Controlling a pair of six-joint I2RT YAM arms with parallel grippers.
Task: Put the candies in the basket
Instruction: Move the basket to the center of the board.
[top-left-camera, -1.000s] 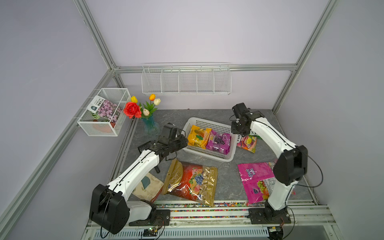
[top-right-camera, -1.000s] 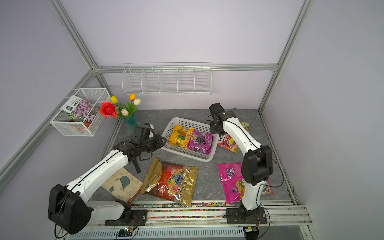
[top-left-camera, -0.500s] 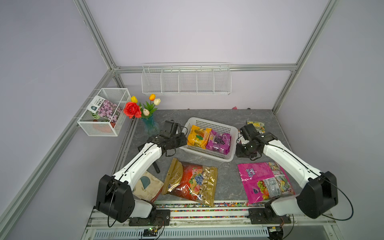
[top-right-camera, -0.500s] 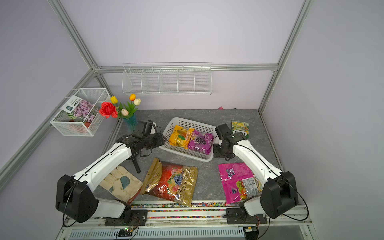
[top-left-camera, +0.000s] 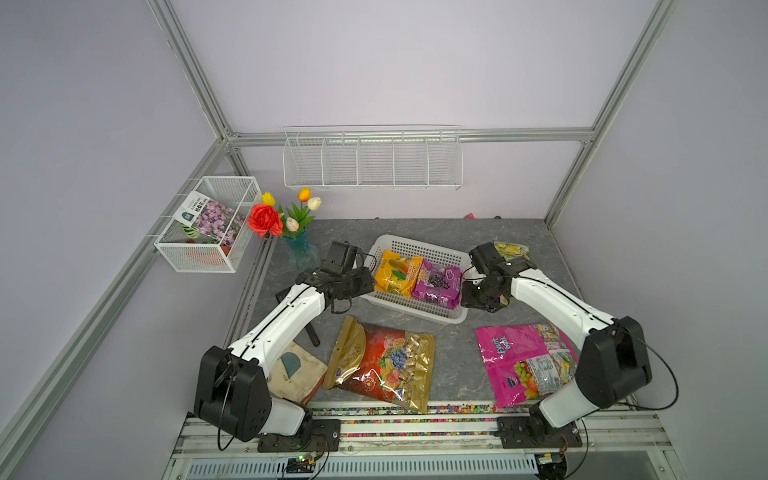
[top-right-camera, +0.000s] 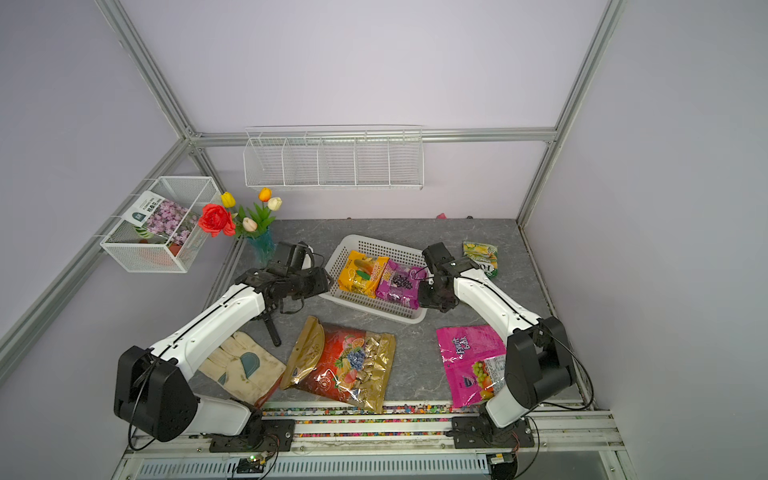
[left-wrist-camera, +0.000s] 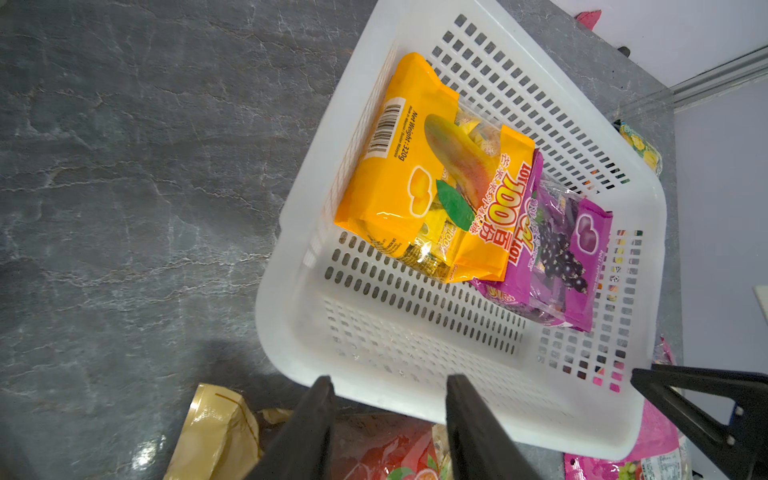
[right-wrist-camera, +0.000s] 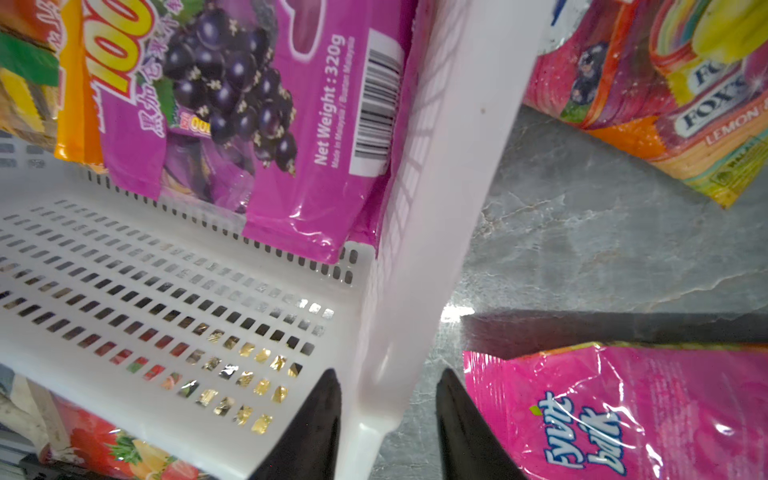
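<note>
My right pincer (right-wrist-camera: 387, 374) is partly open. It sits around the side wall of the basket (right-wrist-camera: 436, 166). One black finger is inside the basket, close up by the wall. The other finger is outside, and a bit of gray table (right-wrist-camera: 582, 257) shows between it and the wall, so it does not pinch the wall.

My left pincer (left-wrist-camera: 388, 380) is partly open too and holds nothing. Its two fingers stand apart right at the rim of the basket's other short end. I cannot tell if they touch it.

In both top views my left arm (top-left-camera: 286, 320) reaches long and low across the table to that end. My right arm (top-left-camera: 552, 299) bends in from its side, with its wrist tipped down at the basket.

The basket is white plastic, low, with a round rim and rows of little holes. It sits in the middle of the table.

Two shiny candy bags lie inside it, side by side: the yellow mango bag (left-wrist-camera: 415, 178) and the purple grape bag (right-wrist-camera: 270, 104).

The other bags lie flat on the table:
- The crinkly gold-and-red bag (top-left-camera: 380, 363) is in front of the basket.
- The pink "Fruit" bag (top-left-camera: 515, 361) is near my right arm.
- The orange FOX'S bag (right-wrist-camera: 665, 83) is just beside the basket.
- The green FOX'S bag (top-right-camera: 482, 255) is behind my right wrist.
</note>
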